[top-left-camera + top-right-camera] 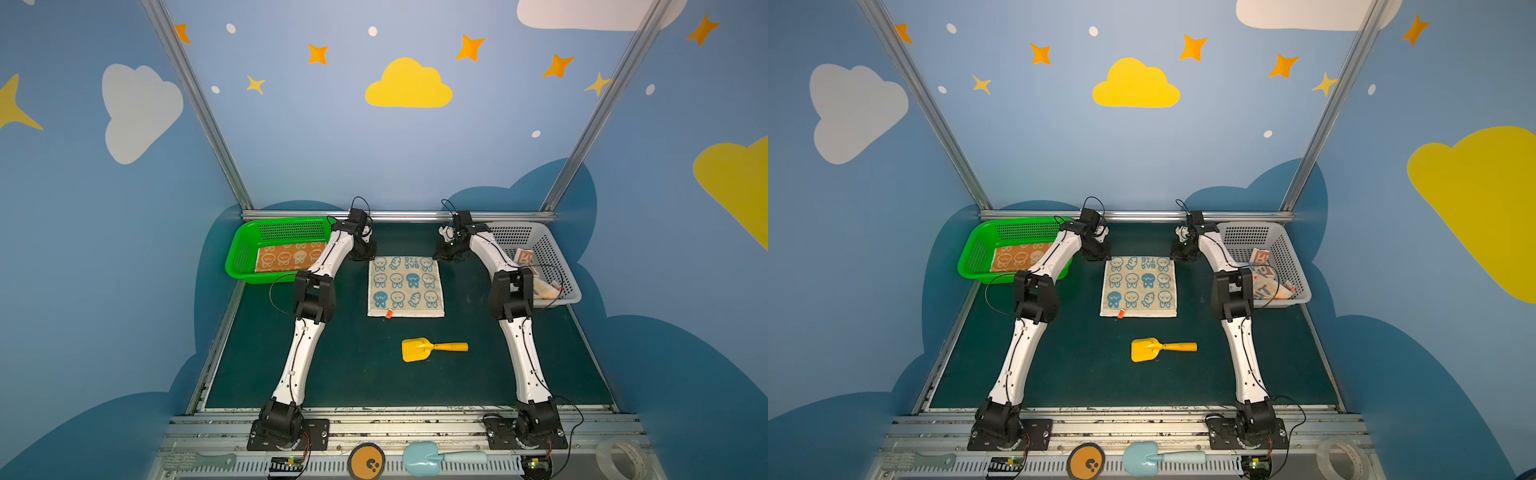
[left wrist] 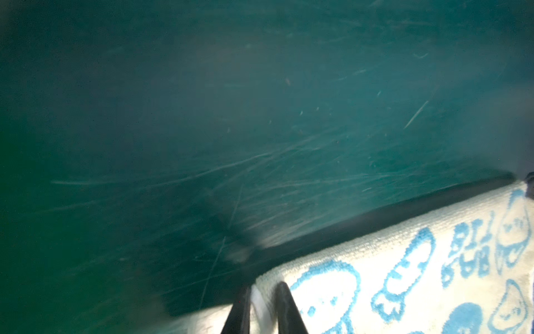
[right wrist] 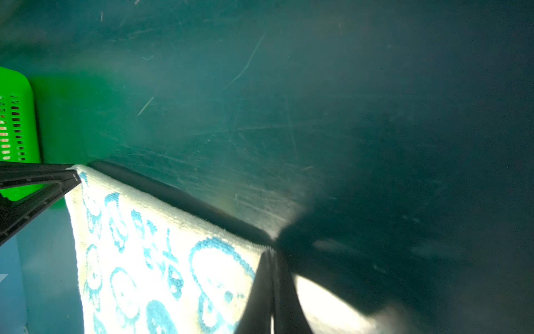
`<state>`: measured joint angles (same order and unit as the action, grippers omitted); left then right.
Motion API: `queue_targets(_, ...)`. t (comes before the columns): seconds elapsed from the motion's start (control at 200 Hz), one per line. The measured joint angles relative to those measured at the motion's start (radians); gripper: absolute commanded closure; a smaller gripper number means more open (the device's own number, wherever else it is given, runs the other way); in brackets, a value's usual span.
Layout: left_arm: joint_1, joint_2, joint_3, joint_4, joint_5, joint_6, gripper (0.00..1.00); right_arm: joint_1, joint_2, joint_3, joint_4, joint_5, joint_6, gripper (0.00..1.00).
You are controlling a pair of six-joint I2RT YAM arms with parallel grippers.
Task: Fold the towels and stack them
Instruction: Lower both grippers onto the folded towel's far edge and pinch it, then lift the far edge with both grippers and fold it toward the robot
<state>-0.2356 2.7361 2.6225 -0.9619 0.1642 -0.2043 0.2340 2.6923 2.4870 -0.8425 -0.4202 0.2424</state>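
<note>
Three towels are in view, and only one is being worked. The cream-blue towel point(image 1: 405, 286) lies flat and square in the middle of the surface point(image 1: 332, 365). The orange towel point(image 1: 286, 257) lies flat in the green basket point(image 1: 249, 232) at far left. The lettered towel point(image 1: 525, 257) sits crumpled in the white basket point(image 1: 552, 249) at far right, partly hidden by the right arm.

Both top views show the left hand point(image 1: 368, 257) at the spread towel's far-left corner and the right hand point(image 1: 439, 257) at its far-right corner. In its wrist view, the left hand point(image 2: 261, 306) has white cloth pinched between its fingers. The right hand point(image 3: 273, 283) is pressed together on the other corner. A dark shadow runs under the far edge between them, so that edge looks slightly raised.

I judge this to be the start of the first fold. The next move calls for lifting both corners evenly and carrying them toward the near edge, where the orange tag point(image 1: 389, 314) sits. The edges should meet squarely, and the hands should stay short of the yellow toy shovel point(image 1: 432, 348) lying nearer.
</note>
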Motion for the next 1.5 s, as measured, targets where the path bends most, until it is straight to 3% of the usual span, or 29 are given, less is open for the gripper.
queue_targets(0.155, 0.000, 0.003, 0.000, 0.004, 0.005, 0.002, 0.96, -0.003, 0.000, -0.002, 0.001, -0.013, 0.005, 1.00)
queue_targets(0.511, 0.000, -0.006, -0.034, 0.054, 0.017, 0.000, 0.96, -0.011, -0.008, -0.013, 0.007, -0.033, 0.012, 1.00)
queue_targets(1.111, 0.003, -0.349, -0.435, 0.245, -0.007, 0.018, 0.96, -0.018, -0.272, -0.242, 0.033, -0.072, 0.006, 1.00)
queue_targets(1.502, -0.012, -0.635, -0.911, 0.434, 0.005, -0.011, 0.96, -0.009, -0.441, -0.504, 0.023, -0.077, 0.021, 1.00)
